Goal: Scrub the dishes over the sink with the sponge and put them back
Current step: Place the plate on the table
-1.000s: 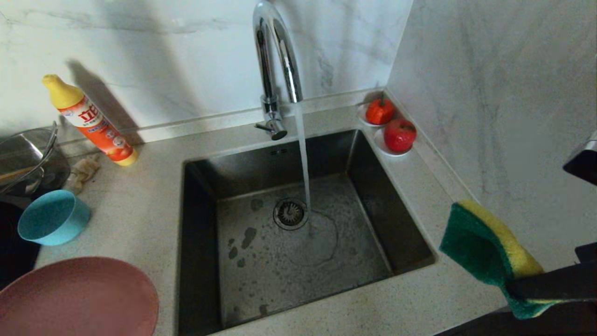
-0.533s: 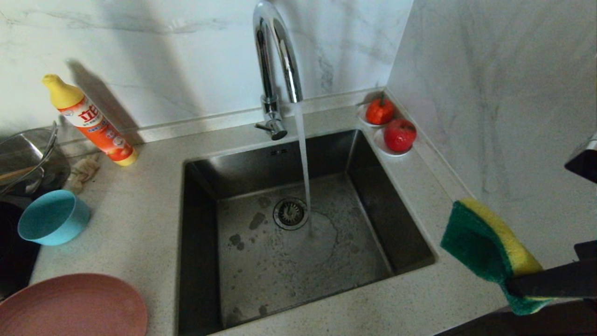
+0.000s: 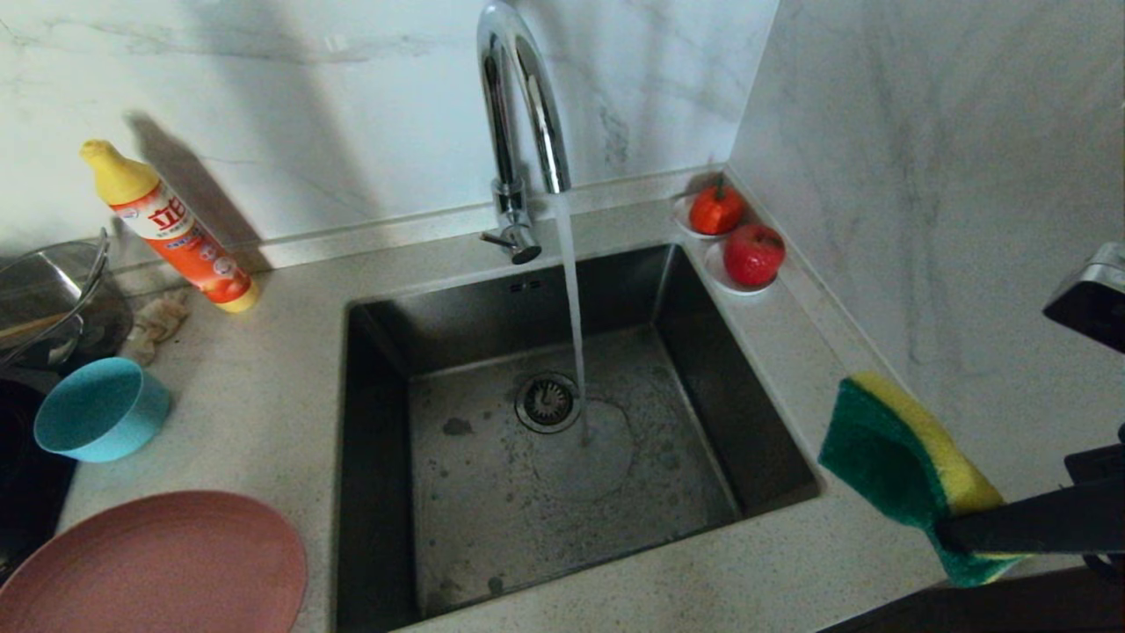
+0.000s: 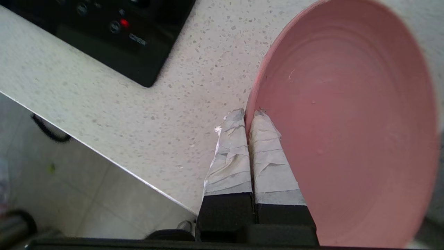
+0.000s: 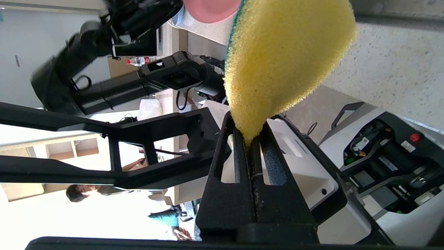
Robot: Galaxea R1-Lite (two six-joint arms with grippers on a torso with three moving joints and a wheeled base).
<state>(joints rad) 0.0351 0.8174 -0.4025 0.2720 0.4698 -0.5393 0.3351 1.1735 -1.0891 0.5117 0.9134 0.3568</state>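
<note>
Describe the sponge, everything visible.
The sponge is a rectangular foam pad, yellow on one face, dark green scouring layer on the other. The right hand is shut on its lower end, squeezing it thin there. It sticks up tilted, in the air above the counter right of the sink. Only the hand touches it.
</note>
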